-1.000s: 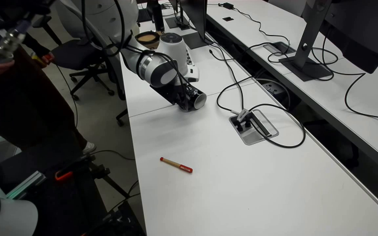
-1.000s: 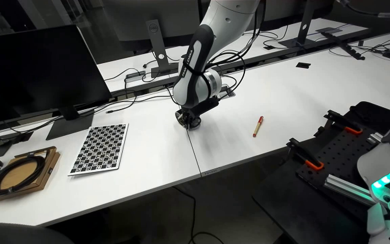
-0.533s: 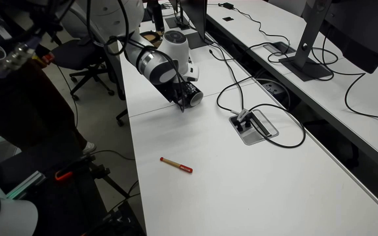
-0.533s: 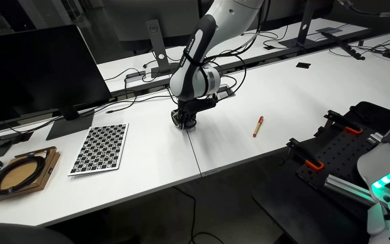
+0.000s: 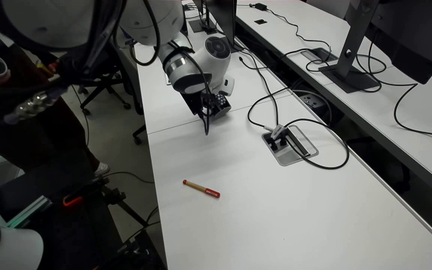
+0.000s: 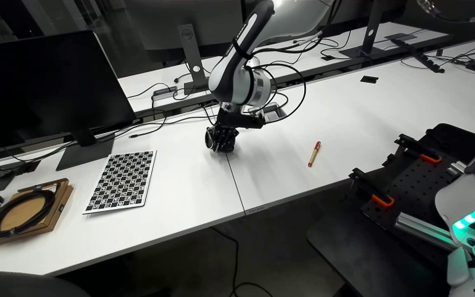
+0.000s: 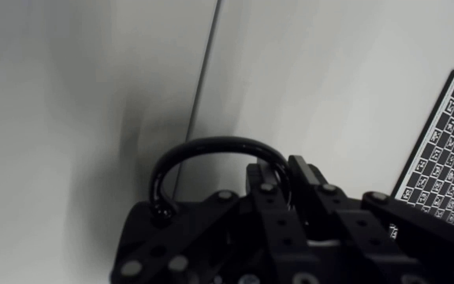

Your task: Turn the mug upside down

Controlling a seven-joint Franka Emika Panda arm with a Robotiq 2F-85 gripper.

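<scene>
the mug (image 5: 222,106) in the tool (image 7: 280,169) has tipped its mouth lower.

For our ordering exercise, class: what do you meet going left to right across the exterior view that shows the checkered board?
Cable coil, checkered board, mug, desk socket, pen, clamps, green lights.

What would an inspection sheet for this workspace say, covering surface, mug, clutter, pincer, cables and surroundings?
Surface: white tabletop, crossed by a seam
Job's things: black mug, gripped by its handle; contact with the tabletop unclear
Clutter: red-and-tan pen, checkered board, cardboard box bearing coiled cable
Pincer: closed on that handle
Cables: black cable looping beside a table socket
Surroundings: monitor and a person beside the tabletop
</scene>
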